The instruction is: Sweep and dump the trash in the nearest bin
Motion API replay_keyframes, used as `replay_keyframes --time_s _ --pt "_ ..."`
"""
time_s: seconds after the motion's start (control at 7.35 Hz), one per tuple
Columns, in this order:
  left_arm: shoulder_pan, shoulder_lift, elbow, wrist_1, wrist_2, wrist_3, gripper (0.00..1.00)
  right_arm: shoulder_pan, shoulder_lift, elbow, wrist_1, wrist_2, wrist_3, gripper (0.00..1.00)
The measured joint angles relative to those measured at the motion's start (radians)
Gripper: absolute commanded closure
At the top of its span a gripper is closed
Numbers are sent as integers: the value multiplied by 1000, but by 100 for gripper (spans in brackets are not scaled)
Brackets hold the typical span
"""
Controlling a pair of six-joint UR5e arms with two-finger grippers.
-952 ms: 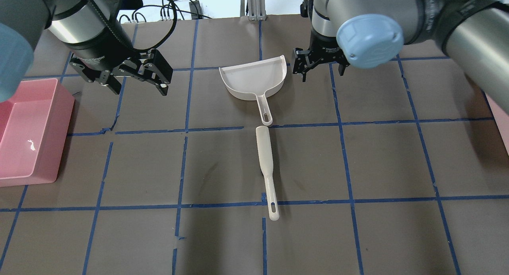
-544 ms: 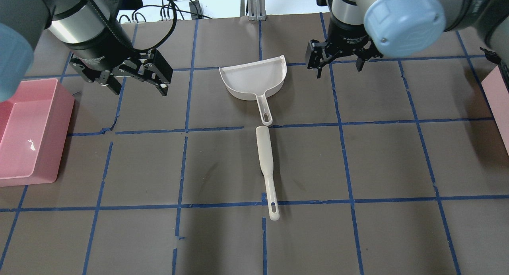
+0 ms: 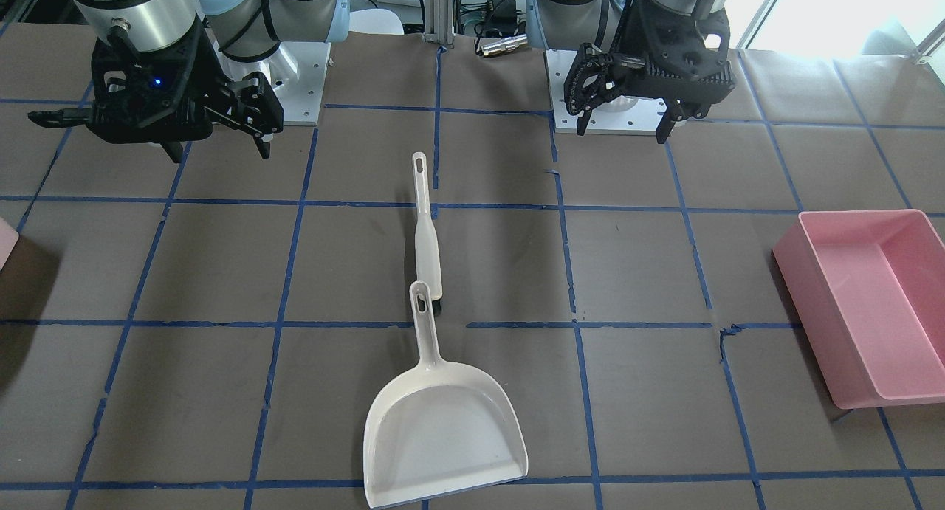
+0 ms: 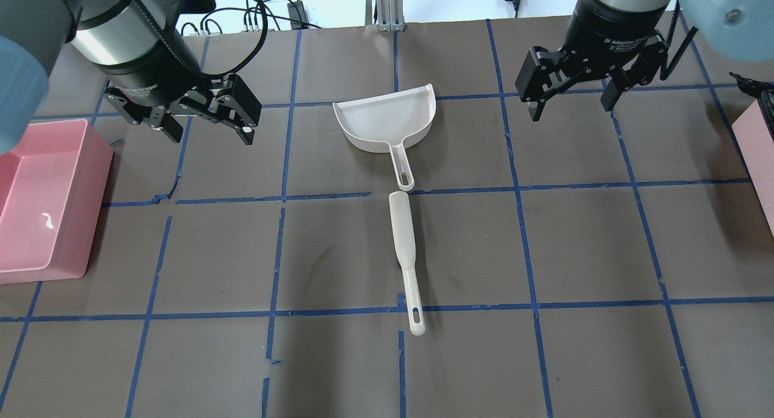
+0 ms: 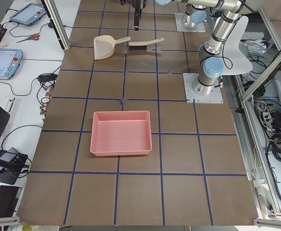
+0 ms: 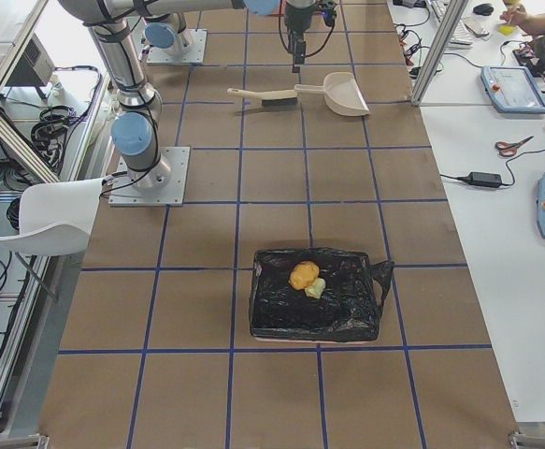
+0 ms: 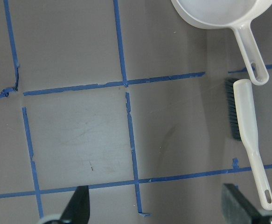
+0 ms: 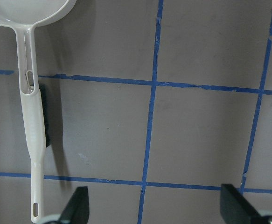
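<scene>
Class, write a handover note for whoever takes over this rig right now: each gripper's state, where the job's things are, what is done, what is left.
Left gripper: open, empty, above the table, near the pink tub.
Right gripper: open, empty, above the table on the dustpan's other side.
Dustpan and brush: lying mid-table, end to end, unheld.
Trash: inside the black-lined bin at the robot's right end; none shows on the table.
Done: sweep and dump, apparently.
Left: nothing obvious; confirm every piece is in the bin.
</scene>
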Motion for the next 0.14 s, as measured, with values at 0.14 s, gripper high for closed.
replay_keyframes --time_s 0.14 --pt "0 0 0 0 0 0 0 0 0 2 -1 -1 -6 0"
